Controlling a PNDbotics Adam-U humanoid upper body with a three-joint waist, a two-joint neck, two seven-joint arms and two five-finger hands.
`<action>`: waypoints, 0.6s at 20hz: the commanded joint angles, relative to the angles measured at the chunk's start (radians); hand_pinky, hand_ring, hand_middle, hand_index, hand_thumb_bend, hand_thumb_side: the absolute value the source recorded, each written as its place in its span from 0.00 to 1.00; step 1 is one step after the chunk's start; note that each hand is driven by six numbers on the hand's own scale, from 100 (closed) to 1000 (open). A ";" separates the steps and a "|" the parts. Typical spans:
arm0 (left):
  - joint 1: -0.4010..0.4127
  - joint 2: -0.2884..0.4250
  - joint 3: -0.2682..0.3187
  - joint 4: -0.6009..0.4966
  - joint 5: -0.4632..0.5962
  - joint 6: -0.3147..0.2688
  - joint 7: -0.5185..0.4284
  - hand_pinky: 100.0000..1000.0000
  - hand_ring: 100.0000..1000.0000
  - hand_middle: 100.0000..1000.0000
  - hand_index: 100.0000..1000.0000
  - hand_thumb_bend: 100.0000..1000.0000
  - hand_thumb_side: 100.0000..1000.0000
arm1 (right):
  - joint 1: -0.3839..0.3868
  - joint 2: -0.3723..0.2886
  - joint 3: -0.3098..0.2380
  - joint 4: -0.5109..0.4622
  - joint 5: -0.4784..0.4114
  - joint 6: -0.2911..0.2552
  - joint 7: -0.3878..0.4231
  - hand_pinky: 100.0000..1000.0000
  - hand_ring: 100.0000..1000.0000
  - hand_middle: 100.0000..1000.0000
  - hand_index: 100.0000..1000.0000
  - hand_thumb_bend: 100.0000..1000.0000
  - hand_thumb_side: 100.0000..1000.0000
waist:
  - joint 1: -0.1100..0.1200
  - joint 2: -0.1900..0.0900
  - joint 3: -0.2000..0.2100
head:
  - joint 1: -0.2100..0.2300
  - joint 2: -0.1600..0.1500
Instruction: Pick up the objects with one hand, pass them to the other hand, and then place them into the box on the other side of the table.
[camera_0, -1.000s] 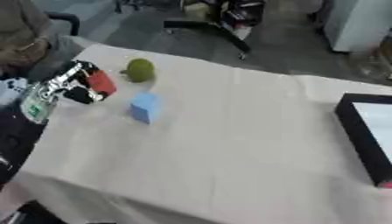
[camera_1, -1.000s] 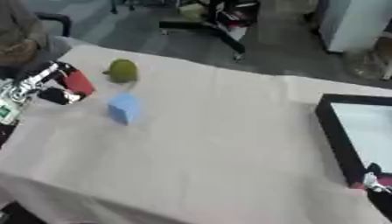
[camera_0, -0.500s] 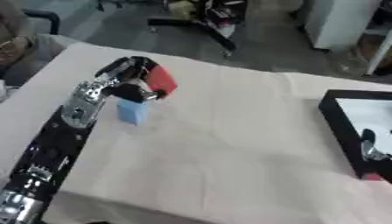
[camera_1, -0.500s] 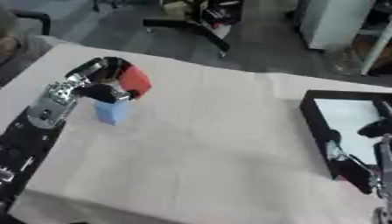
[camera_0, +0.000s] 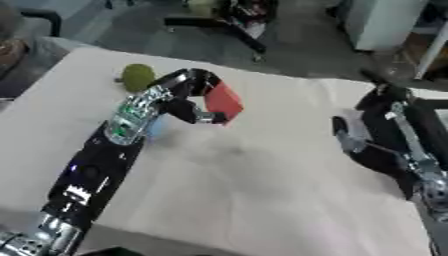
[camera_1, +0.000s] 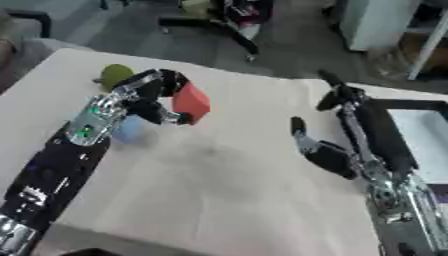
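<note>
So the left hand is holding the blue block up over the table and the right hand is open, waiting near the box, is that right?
Not quite: the left hand holds a red block, not the blue one. The right eye view shows the blue block on the table under the arm. The rest stands: the right hand is open near the box.

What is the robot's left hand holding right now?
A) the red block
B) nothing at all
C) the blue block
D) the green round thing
A: the left hand has its fingers curled round the red block and holds it above the table, while the green round thing sits behind it on the cloth and the blue block lies under the arm.
</note>
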 joint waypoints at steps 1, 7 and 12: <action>-0.045 0.028 -0.040 0.009 0.040 -0.015 -0.022 0.72 0.53 0.52 0.54 0.61 0.00 | -0.061 -0.005 0.049 0.045 -0.019 -0.024 0.056 0.56 0.61 0.50 0.94 0.12 0.31 | 0.002 -0.004 0.005 | -0.016 -0.008; -0.083 0.008 -0.067 -0.007 0.061 -0.010 -0.066 0.72 0.54 0.53 0.55 0.63 0.01 | -0.153 -0.003 0.094 0.111 0.020 -0.057 0.112 0.65 0.67 0.55 0.96 0.13 0.23 | 0.000 0.001 0.021 | -0.016 -0.014; -0.109 -0.004 -0.086 -0.005 0.086 0.010 -0.089 0.72 0.54 0.53 0.55 0.65 0.00 | -0.190 0.007 0.109 0.151 0.160 -0.113 0.158 0.79 0.74 0.65 0.98 0.28 0.16 | 0.000 0.006 0.029 | -0.014 -0.017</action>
